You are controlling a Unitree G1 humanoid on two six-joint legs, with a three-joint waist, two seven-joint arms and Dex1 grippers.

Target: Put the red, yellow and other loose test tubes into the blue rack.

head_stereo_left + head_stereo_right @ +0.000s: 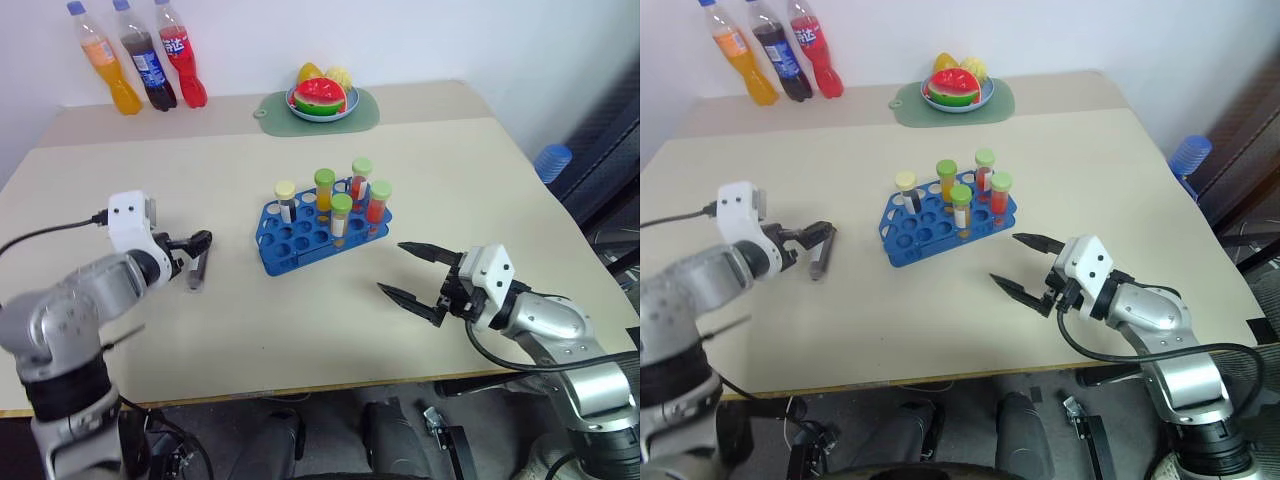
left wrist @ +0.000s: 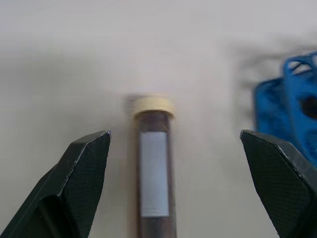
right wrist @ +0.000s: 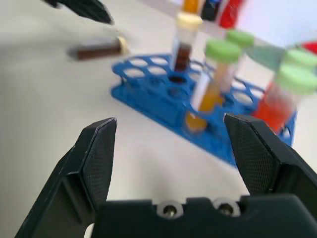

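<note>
Far left, at the back of the surface [image 1: 250, 330]: three soda bottles [image 1: 140, 55] standing in a row, orange, dark and red.

Left pincer [image 1: 198, 255] low over the surface, well left of the rack, fingers spread wide and holding nothing. A brown tube [image 2: 152, 173] with a cream cap and white label lies flat on the surface between the two fingers [image 2: 81, 168], touching neither. Its cap end points away from the wrist. In the head view the same tube lies as a dark stick just under the pincer tips.

Centre: the rack [image 1: 320, 228] sits on the surface, set at a slant. Five tubes stand upright in it: a cream-capped tube [image 1: 286, 200] with dark liquid at the left end, then four green-capped tubes. Of these, one [image 1: 324, 190] holds yellow-orange liquid, one [image 1: 341, 215] carries a white label, and two [image 1: 377, 202] at the right end hold red-orange liquid. The front row of holes nearest the robot is open.

Behind the rack, at the back edge: a green mat [image 1: 270, 108] with a blue plate [image 1: 297, 108] of toy fruit.

Right: right pincer [image 1: 410, 272] hovers near the rack's right front corner, apart from it, fingers spread and holding nothing. It points toward the rack.
</note>
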